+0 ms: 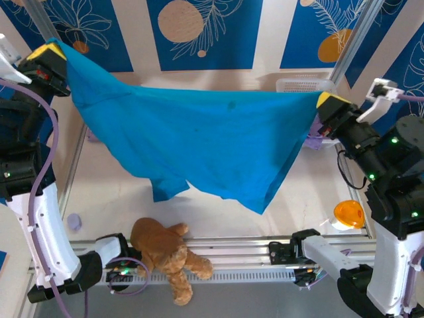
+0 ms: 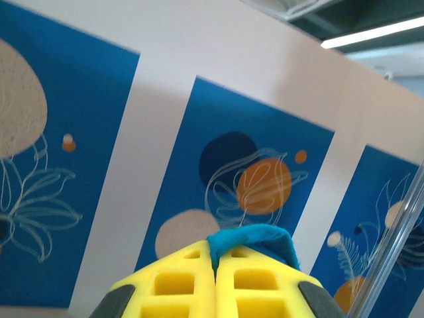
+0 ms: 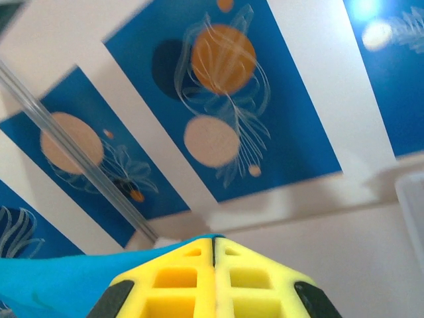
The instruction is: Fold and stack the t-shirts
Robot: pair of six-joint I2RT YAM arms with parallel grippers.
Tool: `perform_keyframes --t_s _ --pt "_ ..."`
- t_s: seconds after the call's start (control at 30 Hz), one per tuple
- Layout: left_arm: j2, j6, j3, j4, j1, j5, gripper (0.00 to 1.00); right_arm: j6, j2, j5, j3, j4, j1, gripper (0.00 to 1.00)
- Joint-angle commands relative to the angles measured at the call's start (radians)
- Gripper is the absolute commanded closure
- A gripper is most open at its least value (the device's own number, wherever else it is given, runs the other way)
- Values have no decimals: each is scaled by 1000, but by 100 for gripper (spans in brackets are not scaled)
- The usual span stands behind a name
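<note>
Left hand: raised at the far left, its yellow fingers pressed fully together on one top corner of the teal shirt; a fold of teal pokes out over the fingertips in the left wrist view.
Teal shirt: hangs in the air as a wide sheet between both hands, above the surface, sagging in the middle, with its lower edge dropping to a point toward the near right.
Teddy bear: brown, at the near edge, below the hanging hem and apart from it.
Basket: white, at the far edge, near the right hand.
Lavender cloth: mostly hidden behind the shirt's right edge.
Right hand: fingers closed flat on the other top corner.
Orange object: on the surface, beside the right arm.
</note>
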Motion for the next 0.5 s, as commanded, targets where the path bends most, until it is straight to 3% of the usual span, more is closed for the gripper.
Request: perform_keyframes --t_s 0.0,0.27,0.47 --pt "-19 23 -106 36 3 25 100 72 -12 20 -144 -57 -1 100" --pt "-93 28 -407 85 4 47 100 171 -94 -17 -493 -51 -8 100" --pt "-150 49 -564 93 1 53 100 185 -149 -36 -619 -73 -21 100"
